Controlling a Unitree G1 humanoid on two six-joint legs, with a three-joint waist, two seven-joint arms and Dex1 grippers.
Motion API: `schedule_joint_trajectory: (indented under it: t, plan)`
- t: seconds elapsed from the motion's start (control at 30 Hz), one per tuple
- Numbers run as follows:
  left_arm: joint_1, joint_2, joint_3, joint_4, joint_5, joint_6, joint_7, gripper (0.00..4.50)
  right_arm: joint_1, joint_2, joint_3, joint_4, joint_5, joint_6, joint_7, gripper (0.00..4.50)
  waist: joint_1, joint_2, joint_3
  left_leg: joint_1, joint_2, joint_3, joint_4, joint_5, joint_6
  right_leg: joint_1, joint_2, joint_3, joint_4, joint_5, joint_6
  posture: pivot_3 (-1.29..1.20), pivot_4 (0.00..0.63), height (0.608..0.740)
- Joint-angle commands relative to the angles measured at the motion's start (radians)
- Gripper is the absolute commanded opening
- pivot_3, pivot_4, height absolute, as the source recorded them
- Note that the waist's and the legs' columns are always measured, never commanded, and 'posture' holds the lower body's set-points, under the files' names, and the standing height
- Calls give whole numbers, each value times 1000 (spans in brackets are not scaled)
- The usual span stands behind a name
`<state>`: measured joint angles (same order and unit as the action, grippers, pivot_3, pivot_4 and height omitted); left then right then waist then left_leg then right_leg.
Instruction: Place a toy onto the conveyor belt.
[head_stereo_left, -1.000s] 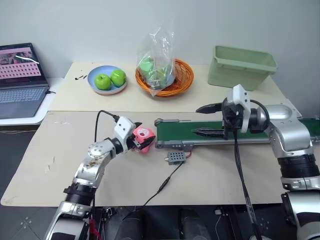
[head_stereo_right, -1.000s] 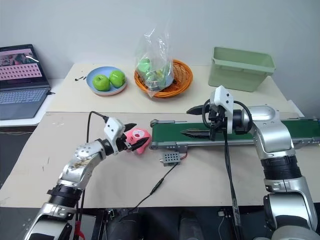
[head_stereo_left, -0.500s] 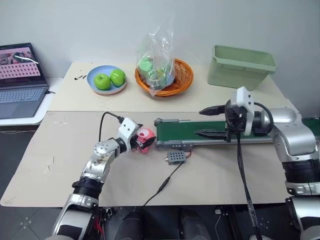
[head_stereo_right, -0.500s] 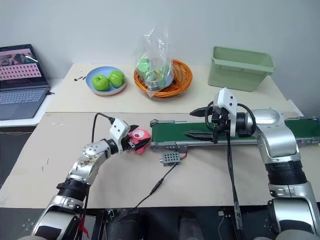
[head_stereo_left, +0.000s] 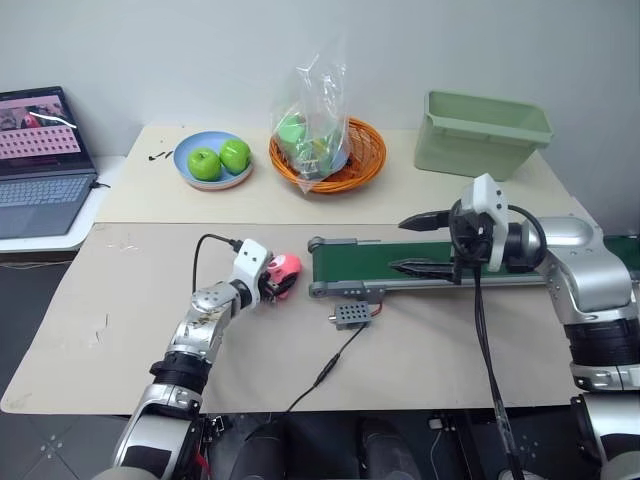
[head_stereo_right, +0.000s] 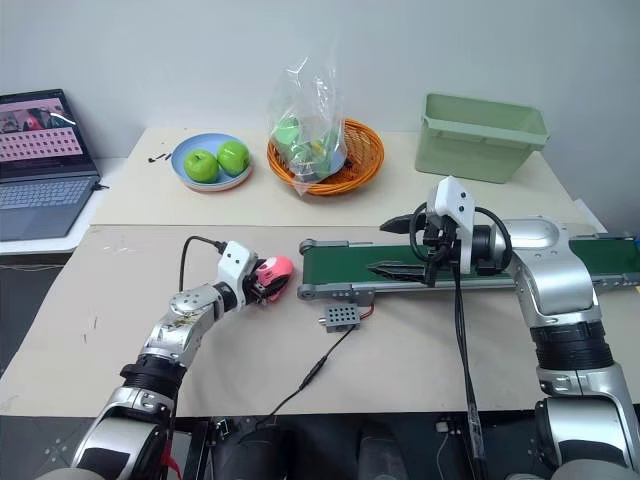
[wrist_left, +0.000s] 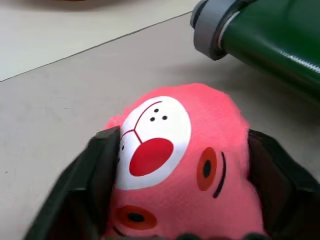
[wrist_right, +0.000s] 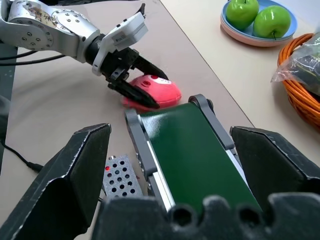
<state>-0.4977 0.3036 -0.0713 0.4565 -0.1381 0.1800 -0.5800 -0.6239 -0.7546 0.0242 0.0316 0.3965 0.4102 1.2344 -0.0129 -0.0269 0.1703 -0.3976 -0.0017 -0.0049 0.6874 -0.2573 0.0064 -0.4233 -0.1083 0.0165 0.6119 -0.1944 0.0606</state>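
Observation:
The pink toy (head_stereo_left: 285, 269) lies on the table just off the left end of the conveyor belt (head_stereo_left: 372, 262), a dark-green band in a grey frame. My left gripper (head_stereo_left: 277, 282) is closing on the toy; in the left wrist view its black fingers (wrist_left: 97, 175) press both sides of the toy (wrist_left: 185, 150), whose face points up. My right gripper (head_stereo_left: 415, 243) hovers open above the belt (wrist_right: 195, 145), its fingers spread wide and holding nothing. From the right wrist view the toy (wrist_right: 155, 90) rests by the belt's end roller.
A small grey perforated box (head_stereo_left: 351, 316) with a cable sits in front of the belt. At the back stand a blue plate (head_stereo_left: 190, 172) with two green apples, an orange basket (head_stereo_left: 368, 160) holding a plastic bag, and a pale green bin (head_stereo_left: 480, 135). A laptop (head_stereo_left: 40, 150) is far left.
My left gripper has sunk toward the table and its fingers have closed in on the toy. The right gripper has stayed over the belt.

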Motion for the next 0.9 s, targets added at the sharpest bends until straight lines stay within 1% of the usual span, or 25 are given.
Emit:
schedule_joint_trajectory:
  t: [0.03,0.07,0.1,0.23,0.33,0.4,0.53,0.63,0.73,0.83,0.9]
  plan:
    - [-10,-6,19,5,0,-7,4,1921,-24,-16,-26,-19,5,-14,-2,4500,1,0,0,0,0,0,0,0,0,0,0,0,0,0,0,0,150,740]
    - [-10,-5,17,-2,4,-9,1,1543,-24,-16,-26,-19,5,-15,-3,4500,1,0,0,0,0,0,0,0,0,0,0,0,0,0,0,0,150,740]
    - [-10,-5,19,-8,7,-10,4,1385,-23,-15,-25,-19,4,-16,-3,4500,1,0,0,0,0,0,0,0,0,0,0,0,0,0,0,0,150,740]
    - [-7,2,73,-76,-26,-24,27,1385,-21,-13,-25,-23,4,-15,-5,4500,0,0,0,0,0,0,0,0,0,0,0,0,0,0,0,0,150,740]
    - [-3,43,103,-157,-4,-98,45,1385,-15,-16,-30,-27,6,-14,-9,4500,0,0,0,-1,0,0,0,0,0,-1,0,0,0,0,0,0,150,740]
    - [-14,63,108,-211,-7,-115,32,1385,-12,-19,-34,-28,6,-13,-10,4500,1,0,0,-1,0,0,0,0,0,-1,0,0,0,0,0,0,150,740]
    - [-67,98,56,-272,13,-143,-35,1385,-12,-20,-34,-32,9,-9,-15,4500,9,0,0,-1,0,0,0,0,0,0,0,0,0,0,0,0,150,740]
    - [-122,94,9,-271,28,-146,-84,1385,-12,-22,-35,-35,11,-8,-19,4500,18,0,0,-1,0,0,0,0,0,0,0,-1,0,0,0,0,150,740]
    - [-185,74,-53,-233,38,-157,-152,1385,-8,-23,-39,-49,16,-1,-25,4500,19,0,0,-2,0,0,0,0,0,0,0,0,0,0,0,0,150,740]
    - [-228,27,-82,-183,-10,-133,-234,1385,3,-27,-45,-69,23,7,-31,4500,19,0,0,-2,0,0,0,0,0,0,0,-1,0,0,0,0,150,740]
    - [-266,3,-121,-106,13,-155,-283,1385,16,-34,-55,-88,31,16,-34,4500,19,0,0,-2,0,0,0,0,0,0,0,-1,0,0,0,0,150,740]
